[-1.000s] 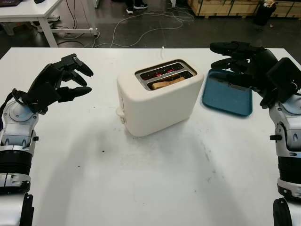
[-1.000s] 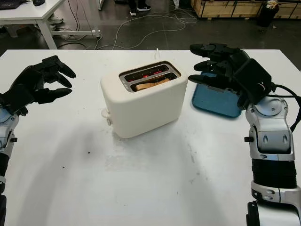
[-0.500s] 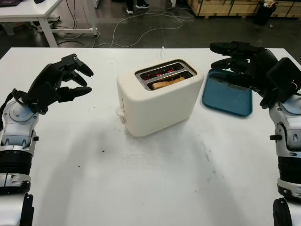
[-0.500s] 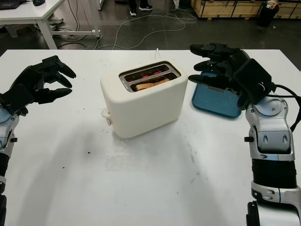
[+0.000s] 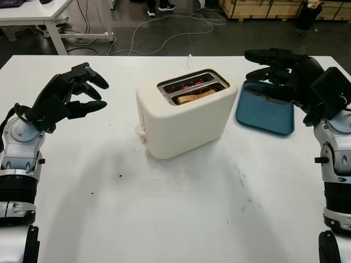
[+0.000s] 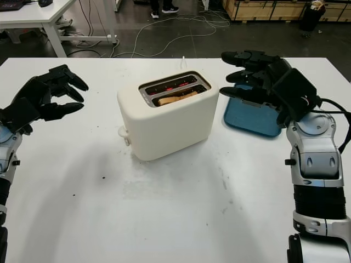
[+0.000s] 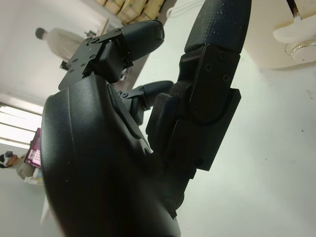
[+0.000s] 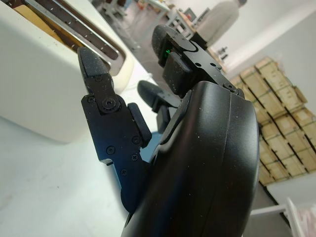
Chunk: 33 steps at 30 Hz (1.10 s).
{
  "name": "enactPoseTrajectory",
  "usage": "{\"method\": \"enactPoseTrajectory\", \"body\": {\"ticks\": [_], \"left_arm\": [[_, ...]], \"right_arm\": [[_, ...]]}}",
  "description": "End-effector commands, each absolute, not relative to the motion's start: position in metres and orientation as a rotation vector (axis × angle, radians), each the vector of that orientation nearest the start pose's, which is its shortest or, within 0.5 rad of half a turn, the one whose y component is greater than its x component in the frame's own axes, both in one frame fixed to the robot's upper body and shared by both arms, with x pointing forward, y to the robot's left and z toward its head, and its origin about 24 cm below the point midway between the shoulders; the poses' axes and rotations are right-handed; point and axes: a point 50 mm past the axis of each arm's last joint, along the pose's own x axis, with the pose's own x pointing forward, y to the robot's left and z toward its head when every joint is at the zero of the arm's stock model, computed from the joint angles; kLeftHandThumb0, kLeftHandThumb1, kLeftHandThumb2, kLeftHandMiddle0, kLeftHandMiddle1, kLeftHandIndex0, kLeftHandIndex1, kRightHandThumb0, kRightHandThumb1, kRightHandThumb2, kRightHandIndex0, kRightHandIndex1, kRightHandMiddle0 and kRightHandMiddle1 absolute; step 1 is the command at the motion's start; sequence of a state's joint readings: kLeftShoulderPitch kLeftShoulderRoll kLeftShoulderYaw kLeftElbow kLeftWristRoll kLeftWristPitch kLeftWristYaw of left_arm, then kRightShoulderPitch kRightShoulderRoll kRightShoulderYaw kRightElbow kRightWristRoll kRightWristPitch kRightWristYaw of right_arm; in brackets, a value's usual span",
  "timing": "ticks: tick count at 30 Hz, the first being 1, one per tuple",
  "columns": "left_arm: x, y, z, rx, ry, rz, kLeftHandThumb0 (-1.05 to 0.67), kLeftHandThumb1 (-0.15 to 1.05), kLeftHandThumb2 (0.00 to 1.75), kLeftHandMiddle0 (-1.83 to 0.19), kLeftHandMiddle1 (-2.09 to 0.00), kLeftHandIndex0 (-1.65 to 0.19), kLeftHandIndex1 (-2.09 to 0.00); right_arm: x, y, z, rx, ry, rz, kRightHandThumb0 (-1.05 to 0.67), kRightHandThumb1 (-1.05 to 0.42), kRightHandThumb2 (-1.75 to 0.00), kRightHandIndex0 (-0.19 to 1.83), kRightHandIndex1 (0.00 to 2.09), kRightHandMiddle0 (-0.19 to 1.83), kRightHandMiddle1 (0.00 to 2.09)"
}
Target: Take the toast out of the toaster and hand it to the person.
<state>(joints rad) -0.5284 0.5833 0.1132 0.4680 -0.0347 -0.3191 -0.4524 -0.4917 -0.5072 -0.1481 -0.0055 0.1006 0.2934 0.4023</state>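
A cream two-slot toaster (image 5: 184,118) stands in the middle of the white table. A slice of toast (image 5: 196,96) sits low in its nearer slot; the far slot glows red inside. My left hand (image 5: 74,93) is open, held above the table well left of the toaster. My right hand (image 5: 274,74) is open too, raised just right of the toaster's top and over the blue tray. The right wrist view has the toaster's slots (image 8: 74,34) close beside the fingers (image 8: 106,113).
A blue tray (image 5: 266,112) lies right of the toaster. The toaster's lever knob (image 5: 139,130) sticks out on its left end and its cord (image 5: 189,57) runs off the far edge. Beyond the table are floor cables and wooden crates (image 5: 263,8).
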Motion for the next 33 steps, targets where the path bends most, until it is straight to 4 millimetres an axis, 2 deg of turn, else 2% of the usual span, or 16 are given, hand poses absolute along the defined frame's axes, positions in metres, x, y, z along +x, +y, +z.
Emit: {"method": "enactPoseTrajectory", "body": {"ticks": [1, 33], "left_arm": [[0.3338, 0.2564, 0.1672, 0.564, -0.329, -0.270, -1.05, 0.92, 0.08, -0.31, -1.48, -0.29, -1.39], [0.3326, 0.2580, 0.1661, 0.564, -0.335, -0.273, -1.05, 0.92, 0.09, -0.30, -1.48, -0.29, -1.38]], "right_arm": [[0.3213, -0.2260, 0.1922, -0.379, -0.189, 0.241, -0.33, -0.76, 0.00, 0.29, 0.96, 0.66, 0.05], [0.3217, -0.2245, 0.1919, -0.369, -0.185, 0.242, -0.34, -0.76, 0.00, 0.29, 0.95, 0.66, 0.05]]}}
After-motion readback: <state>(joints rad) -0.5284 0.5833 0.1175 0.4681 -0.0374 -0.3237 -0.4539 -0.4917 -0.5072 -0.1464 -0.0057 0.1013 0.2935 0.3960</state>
